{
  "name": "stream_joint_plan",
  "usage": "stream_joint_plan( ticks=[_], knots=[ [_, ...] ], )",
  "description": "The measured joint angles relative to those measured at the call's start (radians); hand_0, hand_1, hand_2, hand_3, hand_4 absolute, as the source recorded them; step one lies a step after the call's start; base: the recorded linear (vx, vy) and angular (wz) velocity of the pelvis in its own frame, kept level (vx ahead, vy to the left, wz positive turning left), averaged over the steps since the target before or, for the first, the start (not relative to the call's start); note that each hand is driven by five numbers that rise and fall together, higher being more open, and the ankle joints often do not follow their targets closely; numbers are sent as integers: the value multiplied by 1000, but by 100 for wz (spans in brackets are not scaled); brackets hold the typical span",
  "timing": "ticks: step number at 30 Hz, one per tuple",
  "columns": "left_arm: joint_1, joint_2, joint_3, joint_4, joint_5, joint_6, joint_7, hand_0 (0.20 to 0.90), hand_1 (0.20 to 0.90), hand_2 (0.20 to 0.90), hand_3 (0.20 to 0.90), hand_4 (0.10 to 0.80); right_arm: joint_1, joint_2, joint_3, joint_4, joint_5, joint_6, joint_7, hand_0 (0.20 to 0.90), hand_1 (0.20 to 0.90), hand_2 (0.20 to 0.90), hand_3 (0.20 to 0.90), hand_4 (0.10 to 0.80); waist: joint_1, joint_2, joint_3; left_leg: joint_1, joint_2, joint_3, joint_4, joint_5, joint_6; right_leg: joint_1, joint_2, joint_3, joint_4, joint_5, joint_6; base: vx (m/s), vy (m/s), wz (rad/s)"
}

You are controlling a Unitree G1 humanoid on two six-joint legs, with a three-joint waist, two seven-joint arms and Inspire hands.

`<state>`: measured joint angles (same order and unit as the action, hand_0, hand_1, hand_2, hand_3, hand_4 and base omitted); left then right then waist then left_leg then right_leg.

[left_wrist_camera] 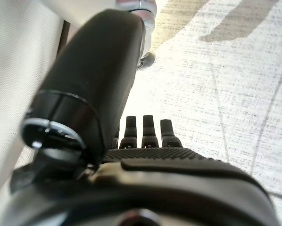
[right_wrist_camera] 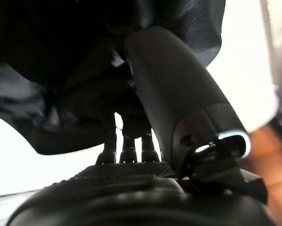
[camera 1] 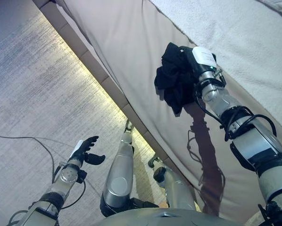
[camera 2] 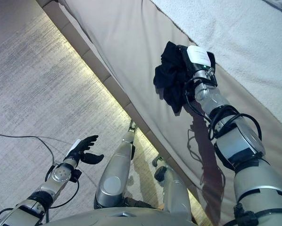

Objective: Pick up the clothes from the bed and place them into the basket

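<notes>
Garment: a crumpled black cloth garment (camera 1: 175, 77) is bunched around the open right hand, seen against the beige surface of the bed; whether its lowest fold brushes that surface cannot be told.
Right hand: the dark right hand (camera 1: 194, 63) is mostly buried in the cloth; in its wrist view the thumb (right_wrist_camera: 174, 94) and the fingers (right_wrist_camera: 128, 153) run up into the black folds, spread open and not yet gripping.
Left hand: the dark left hand (camera 1: 87, 149) hangs low over the grey woven carpet floor (camera 1: 32, 80), well apart from the garment, fingers loosely spread and holding nothing.
Bed: the wide bed with a pale textured cover (camera 1: 235, 33) fills the upper right of the head views; no other clothes show on the part in view.
Basket: none appears in any view, so its place cannot be told.
Done so far: by the look of it, the right hand has reached this one garment, which is not yet grasped.
Left to do: grasping and lifting the garment, carrying it to the basket and letting go over it; whether more clothes wait on the bed out of view cannot be judged.
</notes>
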<state>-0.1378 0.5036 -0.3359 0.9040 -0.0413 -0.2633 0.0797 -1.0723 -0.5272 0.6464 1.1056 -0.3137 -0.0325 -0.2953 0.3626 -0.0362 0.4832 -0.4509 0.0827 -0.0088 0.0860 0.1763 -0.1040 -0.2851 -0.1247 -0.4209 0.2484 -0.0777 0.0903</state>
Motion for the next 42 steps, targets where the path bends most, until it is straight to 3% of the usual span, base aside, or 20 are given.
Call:
stream_joint_plan(
  ticks=[2,3,4,5,6,8,9,10,11,12,13,14,15,16,23,35,39,42],
  knots=[
    [-3,2,-1,-34,-9,-3,0,900,900,900,900,800,-10,0,-4,49,26,72,35,900,900,900,900,800,1,21,12,-25,-17,-3,-1,-14,-17,-49,-27,1,65,-28,-12,-21,29,21],
    [-13,8,-2,-53,-25,-2,0,900,900,900,900,800,-12,-2,-6,77,51,111,55,900,900,900,900,800,-10,23,15,-50,-31,10,1,-71,-94,-85,-48,19,90,-49,-41,-18,16,75],
    [-38,10,-4,-53,-30,1,-2,900,900,900,900,800,-12,-10,-14,99,63,137,70,900,900,900,900,800,-34,13,20,-105,-61,8,90,-104,-77,-110,-93,27,96,-49,-47,-26,-2,73],
    [-47,5,-8,-60,-42,2,0,900,900,900,900,800,-15,-14,-28,108,64,160,84,900,900,900,900,800,-27,23,30,-147,-66,-26,261,-141,-3,-133,-109,36,139,-51,-50,-24,-25,7],
    [-29,7,-8,-72,-47,4,0,900,900,900,900,800,-18,-10,-32,107,64,178,93,900,900,900,900,800,1,47,33,-124,-46,-29,274,-162,8,-157,-91,59,193,-44,-37,-14,-27,-41],
    [-25,17,-2,-83,-50,6,3,900,900,900,900,800,-30,-11,-42,114,66,190,115,900,900,900,900,800,2,47,32,-110,-53,-18,214,-162,6,-192,-85,68,293,-50,-43,-7,-9,-10],
    [-26,28,-3,-101,-58,7,4,900,900,900,900,800,-40,-20,-46,120,68,194,129,900,900,900,900,800,2,45,33,-108,-56,-17,182,-168,-20,-187,-74,53,313,-54,-48,-13,14,48],
    [-29,48,-9,-125,-65,11,0,900,900,900,900,800,-52,-33,-52,135,79,196,142,900,900,900,900,800,-11,20,32,-139,-84,-14,212,-186,-41,-174,-90,55,241,-112,-90,-27,22,22],
    [-35,41,-12,-137,-79,20,3,900,900,900,900,800,-91,-48,-67,141,101,201,153,900,900,900,900,800,5,27,36,-216,-77,-58,455,-229,38,-202,-96,47,236,-111,-90,-26,16,-32],
    [-2,38,-17,-137,-80,27,1,900,900,900,900,800,-100,-44,-60,137,115,198,160,900,900,900,900,800,22,43,32,-158,-44,-76,438,-275,22,-204,-74,44,239,-106,-80,-24,9,-62],
    [3,38,-18,-133,-80,34,-3,900,900,900,900,800,-101,-49,-60,123,129,185,169,900,900,900,900,800,9,46,40,-138,-41,-61,386,-248,11,-202,-78,44,240,-90,-55,-24,10,-25],
    [4,36,-17,-139,-83,42,0,900,900,900,900,800,-96,-50,-62,131,145,181,178,858,858,858,851,751,-13,45,40,-126,-52,-61,343,-241,1,-199,-81,54,225,-92,-58,-32,26,25],
    [5,36,-17,-145,-84,42,0,900,900,900,900,800,-92,-53,-63,137,156,182,184,660,660,660,620,520,-16,45,40,-121,-56,-56,330,-240,0,-197,-85,58,206,-92,-57,-30,33,28],
    [6,38,-17,-153,-87,42,1,900,900,900,900,800,-87,-57,-74,137,161,176,190,300,300,300,200,100,-13,45,40,-121,-53,-47,322,-240,0,-197,-86,55,193,-91,-58,-20,35,5],
    [21,39,-17,-156,-88,42,2,900,900,900,900,800,-61,-56,-101,133,218,126,196,300,300,300,200,100,-13,45,40,-103,-48,-37,268,-222,6,-191,-73,57,152,-89,-60,-11,15,-6],
    [21,35,-16,-153,-87,42,3,900,900,900,900,800,51,-47,-134,122,370,51,240,300,300,300,200,100,-23,44,40,50,-14,-6,201,-141,44,-17,-26,38,26,24,-76,-9,-11,-2],
    [27,29,-12,-148,-83,43,7,900,900,900,900,800,117,-46,-247,84,532,4,238,300,300,300,200,100,-39,43,39,155,-9,5,143,-140,44,87,-8,36,-45,33,-76,50,53,-3],
    [64,-6,15,-140,-68,43,19,900,900,900,900,800,241,-46,-364,-53,684,-47,232,300,300,300,200,100,-69,33,33,259,-7,41,78,-140,44,178,3,57,-117,51,-64,86,117,-20]
  ],
)
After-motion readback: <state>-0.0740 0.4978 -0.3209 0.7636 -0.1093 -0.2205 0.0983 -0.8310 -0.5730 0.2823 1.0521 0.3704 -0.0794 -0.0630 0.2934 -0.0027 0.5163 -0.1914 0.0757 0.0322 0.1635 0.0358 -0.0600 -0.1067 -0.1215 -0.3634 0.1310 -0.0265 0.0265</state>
